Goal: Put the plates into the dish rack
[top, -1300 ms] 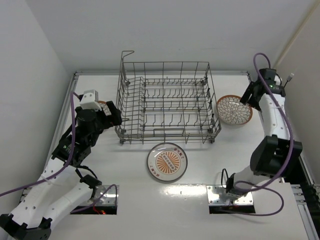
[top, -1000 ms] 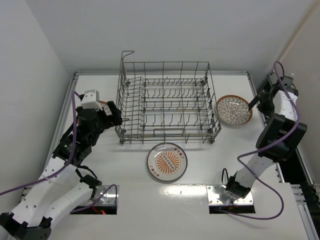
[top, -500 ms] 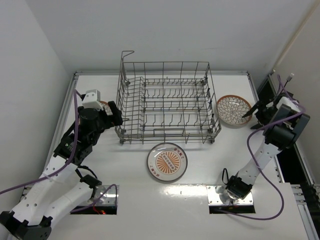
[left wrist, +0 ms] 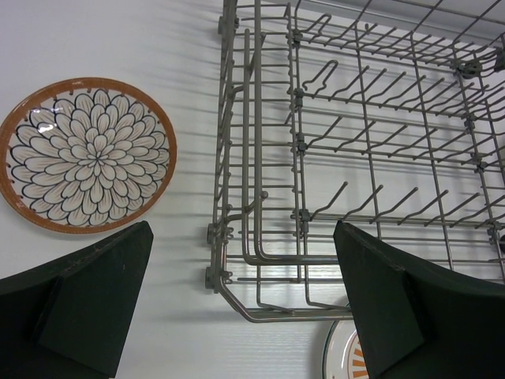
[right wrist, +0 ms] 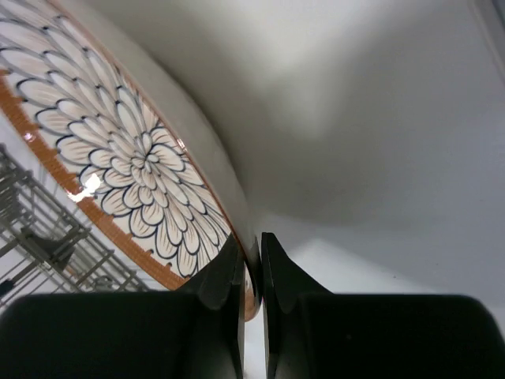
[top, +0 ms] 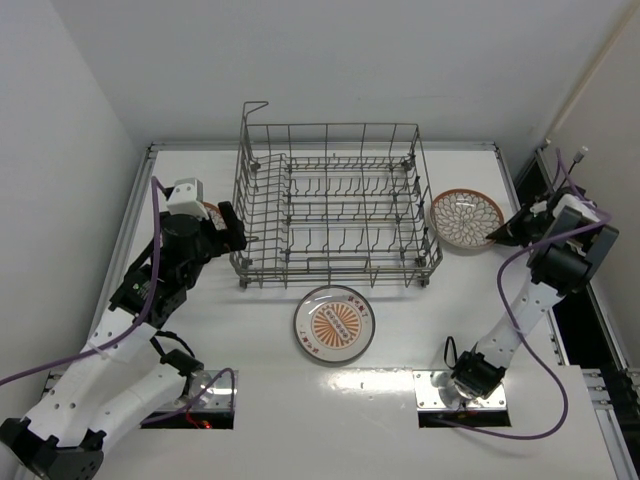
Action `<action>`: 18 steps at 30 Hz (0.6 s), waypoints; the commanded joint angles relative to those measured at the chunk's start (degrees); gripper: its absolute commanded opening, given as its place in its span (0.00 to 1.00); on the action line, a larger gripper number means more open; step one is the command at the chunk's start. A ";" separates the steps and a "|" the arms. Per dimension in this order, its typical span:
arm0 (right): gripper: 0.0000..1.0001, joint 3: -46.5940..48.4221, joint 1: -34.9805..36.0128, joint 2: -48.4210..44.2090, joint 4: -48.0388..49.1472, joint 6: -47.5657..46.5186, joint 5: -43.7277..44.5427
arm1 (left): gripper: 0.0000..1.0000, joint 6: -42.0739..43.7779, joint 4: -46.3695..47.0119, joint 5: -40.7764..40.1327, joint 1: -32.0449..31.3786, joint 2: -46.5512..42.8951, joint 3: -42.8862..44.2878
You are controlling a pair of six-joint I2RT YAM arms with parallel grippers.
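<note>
The grey wire dish rack (top: 337,262) stands at the table's middle back, with no plates in it. A plate (top: 466,219) with a petal pattern and orange rim lies just right of the rack; my right gripper (top: 500,234) is shut on its right rim (right wrist: 237,229). A sunburst plate (top: 334,323) lies flat in front of the rack. Another petal plate (left wrist: 87,154) lies left of the rack, mostly hidden in the top view. My left gripper (left wrist: 241,237) hangs open above the rack's near left corner (left wrist: 237,268), holding nothing.
The table's raised edge (top: 140,200) and the left wall run close beside the left arm. The right arm's purple cable (top: 520,300) loops down toward its base. The right table edge (top: 520,180) lies just behind the right gripper.
My right arm swung down toward the table, brought its gripper to the right plate's rim and shut on it. The left arm barely shifted.
</note>
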 commanded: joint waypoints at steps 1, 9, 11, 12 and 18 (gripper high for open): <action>0.00 0.91 0.06 -2.92 1.05 0.04 2.45 | 1.00 0.20 1.27 -0.35 -0.48 0.03 2.46; 0.00 -0.23 1.37 -17.06 0.43 6.28 12.38 | 1.00 0.72 1.27 0.27 -0.48 0.03 2.46; 0.00 -0.75 1.99 -19.45 0.43 7.33 13.89 | 1.00 0.72 1.27 0.27 -0.48 0.55 2.46; 0.00 -1.45 2.51 -20.50 0.43 8.21 14.41 | 1.00 0.72 1.27 0.27 -0.48 0.55 2.46; 0.00 -3.57 3.84 -25.43 0.43 8.22 17.23 | 1.00 0.72 1.27 0.27 -0.48 0.55 2.46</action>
